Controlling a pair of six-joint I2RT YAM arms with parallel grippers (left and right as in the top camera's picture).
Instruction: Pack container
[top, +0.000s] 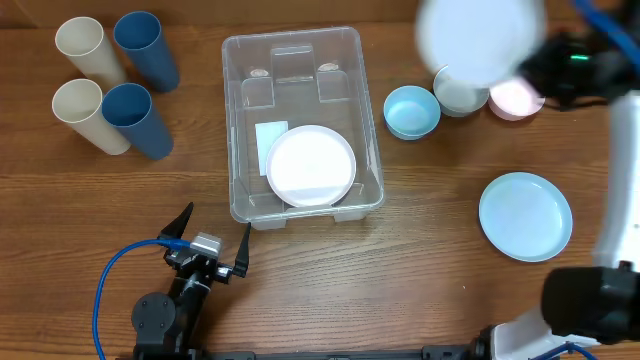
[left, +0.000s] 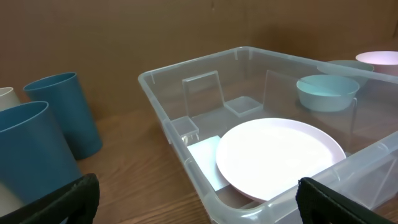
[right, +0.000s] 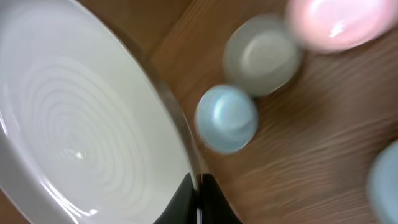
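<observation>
The container is clear, glossy plastic. The worktop is brown wood, matt, with visible grain. The plate is white, glossy, with fine concentric ridges.

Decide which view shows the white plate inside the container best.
Overhead: the whole plate shows, lying in the container. Left wrist shows it closer, near edge behind the container wall. Right wrist does not show it.

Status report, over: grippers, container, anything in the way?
Left gripper open, by the container front. Right gripper shut on a white plate, above the bowls. Inside: one packed plate, opening clear.
</observation>
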